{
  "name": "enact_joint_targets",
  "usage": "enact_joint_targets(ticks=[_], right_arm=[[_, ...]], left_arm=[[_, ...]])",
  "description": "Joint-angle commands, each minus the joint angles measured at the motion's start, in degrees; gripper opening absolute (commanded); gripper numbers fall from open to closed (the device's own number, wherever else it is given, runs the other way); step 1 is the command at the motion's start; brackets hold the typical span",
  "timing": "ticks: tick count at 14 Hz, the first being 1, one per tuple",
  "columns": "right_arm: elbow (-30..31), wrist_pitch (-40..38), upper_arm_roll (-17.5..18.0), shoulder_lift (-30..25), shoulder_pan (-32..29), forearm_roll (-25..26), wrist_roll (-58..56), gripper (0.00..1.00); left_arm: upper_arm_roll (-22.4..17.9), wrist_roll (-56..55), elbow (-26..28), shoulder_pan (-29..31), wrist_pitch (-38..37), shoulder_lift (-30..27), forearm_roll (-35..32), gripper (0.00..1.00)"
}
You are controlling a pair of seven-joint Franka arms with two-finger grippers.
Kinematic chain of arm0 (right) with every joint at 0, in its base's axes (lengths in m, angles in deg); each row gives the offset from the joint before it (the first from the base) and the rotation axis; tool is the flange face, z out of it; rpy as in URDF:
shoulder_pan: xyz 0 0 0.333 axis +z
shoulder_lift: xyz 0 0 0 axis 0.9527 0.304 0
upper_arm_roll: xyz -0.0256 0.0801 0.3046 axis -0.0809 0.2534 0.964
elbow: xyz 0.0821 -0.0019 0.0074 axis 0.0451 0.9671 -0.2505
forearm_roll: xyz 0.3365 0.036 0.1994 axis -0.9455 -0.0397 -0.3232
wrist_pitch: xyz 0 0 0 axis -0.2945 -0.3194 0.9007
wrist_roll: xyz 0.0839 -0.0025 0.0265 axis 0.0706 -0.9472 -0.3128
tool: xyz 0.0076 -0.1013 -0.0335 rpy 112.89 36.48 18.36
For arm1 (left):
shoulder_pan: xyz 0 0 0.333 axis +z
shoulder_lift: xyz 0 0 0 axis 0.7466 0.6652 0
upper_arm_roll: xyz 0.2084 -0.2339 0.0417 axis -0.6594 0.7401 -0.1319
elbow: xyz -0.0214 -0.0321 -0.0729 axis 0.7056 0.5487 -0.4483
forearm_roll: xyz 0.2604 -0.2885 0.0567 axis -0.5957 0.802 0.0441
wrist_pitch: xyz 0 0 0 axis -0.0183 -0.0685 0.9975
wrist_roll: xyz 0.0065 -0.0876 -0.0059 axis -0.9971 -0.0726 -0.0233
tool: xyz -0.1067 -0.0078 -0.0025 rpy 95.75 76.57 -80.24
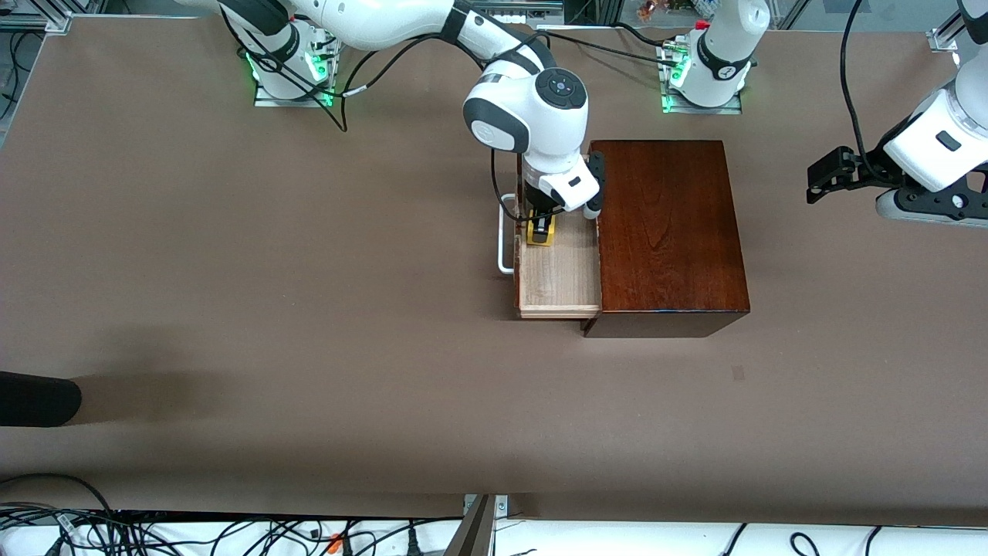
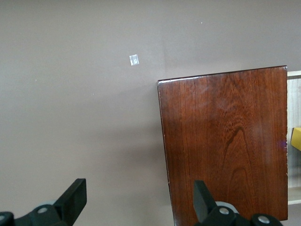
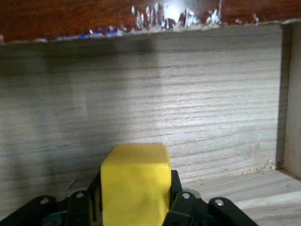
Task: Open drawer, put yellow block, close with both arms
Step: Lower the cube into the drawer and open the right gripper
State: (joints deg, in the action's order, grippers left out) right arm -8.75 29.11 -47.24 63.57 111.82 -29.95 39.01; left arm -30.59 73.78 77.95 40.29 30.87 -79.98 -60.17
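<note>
The drawer (image 1: 559,274) of the dark wooden box (image 1: 668,224) stands pulled out toward the right arm's end of the table, its white handle (image 1: 504,243) outermost. My right gripper (image 1: 540,225) reaches down into it, shut on the yellow block (image 1: 540,232). The right wrist view shows the block (image 3: 135,181) clamped between the black fingers (image 3: 176,188) over the pale drawer floor (image 3: 188,94). My left gripper (image 1: 830,174) hangs open and holds nothing over the table past the box's closed end. The left wrist view shows the box top (image 2: 225,141) and a sliver of the block (image 2: 296,138).
A small pale mark (image 1: 739,374) lies on the brown table, nearer to the front camera than the box. A dark rounded object (image 1: 35,398) juts in at the table's edge at the right arm's end. Cables (image 1: 231,533) run along the front edge.
</note>
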Motion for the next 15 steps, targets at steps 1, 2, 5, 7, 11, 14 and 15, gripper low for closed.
enact_joint_targets(ticks=[1,2,5,7,11,14,15], right_arm=[[1.58,-2.4,0.21,-1.91,-1.19,0.14,-1.36,0.51],[1.49,-2.4,0.21,-1.91,-1.19,0.14,-1.09,0.64],[1.32,-2.66,0.39,-3.13,-1.37,-0.73,-0.74,1.0],[0.53,-4.76,0.39,-4.27,-1.37,-3.97,-0.48,1.0],[-6.32,-12.31,0.3,-6.73,-1.37,-8.47,3.73,1.0],[-6.68,-17.86,0.21,-12.18,-5.83,-9.25,8.83,1.0],[-6.77,-18.04,0.3,-13.5,-8.2,-9.87,8.49,1.0]], left_arm=[[0.01,0.33,-0.32,-0.16,-1.36,-0.86,-1.3,1.0],[-0.08,0.33,-0.32,-0.16,-1.45,-0.86,-1.3,1.0],[-0.08,0.42,-0.32,-0.16,-1.53,-0.86,-1.3,1.0],[-0.08,0.42,-0.32,-0.16,-1.53,-0.86,-1.39,1.0],[-0.08,0.42,-0.5,-0.16,-1.45,-0.86,-1.3,1.0],[-0.08,0.86,-1.11,-0.16,-1.45,-0.77,-0.87,1.0],[0.01,0.86,-1.29,-0.16,-1.36,-0.68,-0.69,1.0]])
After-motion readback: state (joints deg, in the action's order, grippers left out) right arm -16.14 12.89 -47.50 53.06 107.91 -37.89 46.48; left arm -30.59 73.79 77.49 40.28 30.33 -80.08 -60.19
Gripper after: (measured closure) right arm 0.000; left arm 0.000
